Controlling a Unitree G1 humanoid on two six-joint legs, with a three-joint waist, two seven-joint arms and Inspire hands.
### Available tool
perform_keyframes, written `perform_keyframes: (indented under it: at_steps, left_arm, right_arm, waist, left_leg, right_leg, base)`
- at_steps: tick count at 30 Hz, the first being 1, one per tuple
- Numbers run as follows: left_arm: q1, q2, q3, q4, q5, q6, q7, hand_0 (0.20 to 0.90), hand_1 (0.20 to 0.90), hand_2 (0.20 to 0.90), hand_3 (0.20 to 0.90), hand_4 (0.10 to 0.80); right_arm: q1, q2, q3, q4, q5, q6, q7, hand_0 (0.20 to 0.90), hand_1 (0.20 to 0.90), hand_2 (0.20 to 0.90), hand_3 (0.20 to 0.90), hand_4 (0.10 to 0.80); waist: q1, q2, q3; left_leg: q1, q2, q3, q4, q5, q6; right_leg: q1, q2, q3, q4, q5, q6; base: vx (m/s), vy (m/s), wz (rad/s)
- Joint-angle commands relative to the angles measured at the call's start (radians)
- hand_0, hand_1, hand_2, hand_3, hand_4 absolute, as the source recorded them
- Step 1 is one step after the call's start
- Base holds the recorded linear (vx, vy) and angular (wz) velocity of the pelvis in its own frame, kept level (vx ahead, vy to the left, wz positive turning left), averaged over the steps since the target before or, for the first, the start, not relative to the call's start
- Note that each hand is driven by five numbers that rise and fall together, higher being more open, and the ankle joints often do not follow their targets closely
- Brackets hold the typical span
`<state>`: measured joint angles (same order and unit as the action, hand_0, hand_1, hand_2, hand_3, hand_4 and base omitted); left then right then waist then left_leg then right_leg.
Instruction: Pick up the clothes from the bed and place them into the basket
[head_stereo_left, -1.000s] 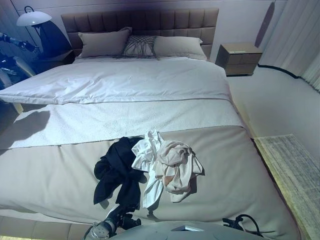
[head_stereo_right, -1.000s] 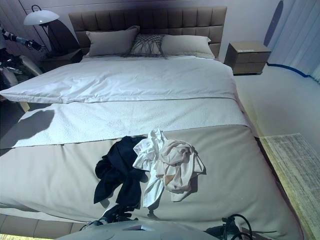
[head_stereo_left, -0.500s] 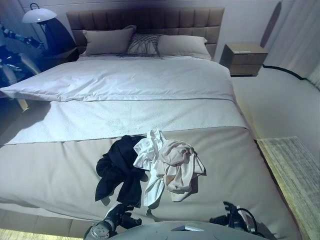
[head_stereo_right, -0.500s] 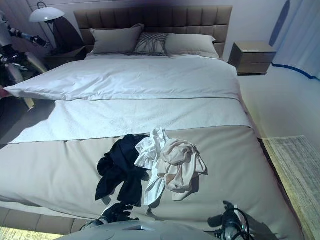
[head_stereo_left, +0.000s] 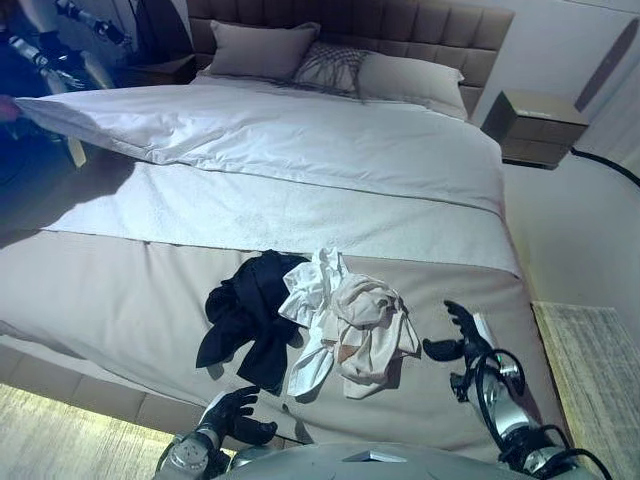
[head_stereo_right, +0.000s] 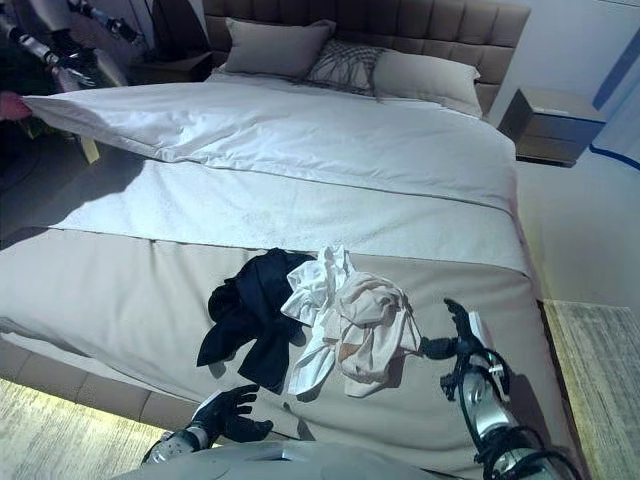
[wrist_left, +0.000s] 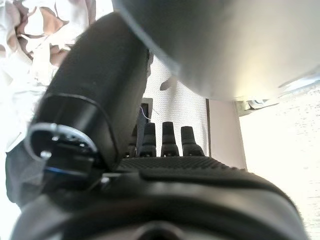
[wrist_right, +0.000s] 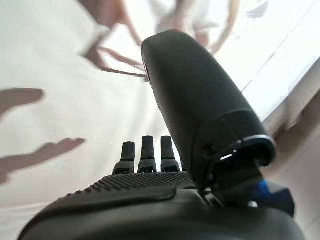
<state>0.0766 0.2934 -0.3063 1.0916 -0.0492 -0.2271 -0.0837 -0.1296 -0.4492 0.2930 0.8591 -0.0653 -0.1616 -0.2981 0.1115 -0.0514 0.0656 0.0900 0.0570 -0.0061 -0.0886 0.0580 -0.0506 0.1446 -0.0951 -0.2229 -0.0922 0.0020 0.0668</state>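
Note:
A heap of clothes lies on the tan bed cover near the foot of the bed: a black garment on the left, a white garment in the middle and a beige garment on the right. My right hand is open, raised just right of the beige garment and apart from it. My left hand is open and empty, low at the bed's foot edge below the black garment. The left wrist view shows the black garment and the pale clothes past the hand.
The bed has a white duvet, a white blanket strip and pillows at the headboard. A nightstand stands at the right. A pale rug lies on the floor at the right.
The camera has tilted and shifted. My right hand has risen over the bed beside the beige garment. My left hand stays low at the foot edge. The clothes have not moved.

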Motion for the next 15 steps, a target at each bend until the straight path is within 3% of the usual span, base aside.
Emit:
perform_keyframes:
  at_steps: [1,7,9,15]
  left_arm:
    - [0.013,0.071,-0.028,0.042,-0.002,-0.021,-0.006,0.9,0.9,0.9,0.9,0.8]
    - [-0.07,0.103,-0.084,0.027,-0.063,-0.024,-0.015,0.9,0.9,0.9,0.9,0.8]
    - [-0.122,0.111,-0.105,0.03,-0.104,-0.051,-0.006,0.9,0.9,0.9,0.9,0.8]
    - [-0.17,0.116,-0.124,0.006,-0.155,-0.073,0.021,0.9,0.9,0.9,0.9,0.8]
  right_arm:
    - [-0.137,-0.094,0.028,-0.037,-0.059,-0.092,0.02,0.9,0.9,0.9,0.9,0.8]
    - [-0.34,-0.141,0.121,0.045,-0.085,-0.092,0.007,0.9,0.9,0.9,0.9,0.8]
    - [-0.459,-0.169,0.153,0.105,-0.116,-0.085,-0.013,0.9,0.9,0.9,0.9,0.8]
    - [-0.622,-0.207,0.226,0.205,-0.129,-0.069,-0.032,0.9,0.9,0.9,0.9,0.8]
  waist:
    - [0.059,0.009,0.029]
    - [0.1,0.031,0.115]
    - [0.114,0.054,0.2]
    - [0.147,0.095,0.316]
  left_leg:
    - [-0.02,-0.065,0.009,0.001,-0.062,0.056]
    - [-0.115,-0.067,-0.034,0.035,-0.03,0.06]
    - [-0.225,-0.078,-0.05,0.142,-0.028,0.059]
    - [-0.462,-0.113,-0.051,0.37,-0.048,0.062]
  right_leg:
    - [-0.046,0.006,-0.043,0.093,-0.008,0.011]
    - [-0.154,0.0,-0.078,0.195,-0.033,-0.008]
    - [-0.235,-0.014,-0.098,0.268,-0.043,-0.023]
    - [-0.416,-0.054,-0.12,0.423,-0.063,-0.054]
  base:
    - [0.041,-0.006,0.23]
    - [-0.113,-0.017,0.24]
    - [-0.249,0.017,0.25]
    - [-0.123,0.0,0.13]
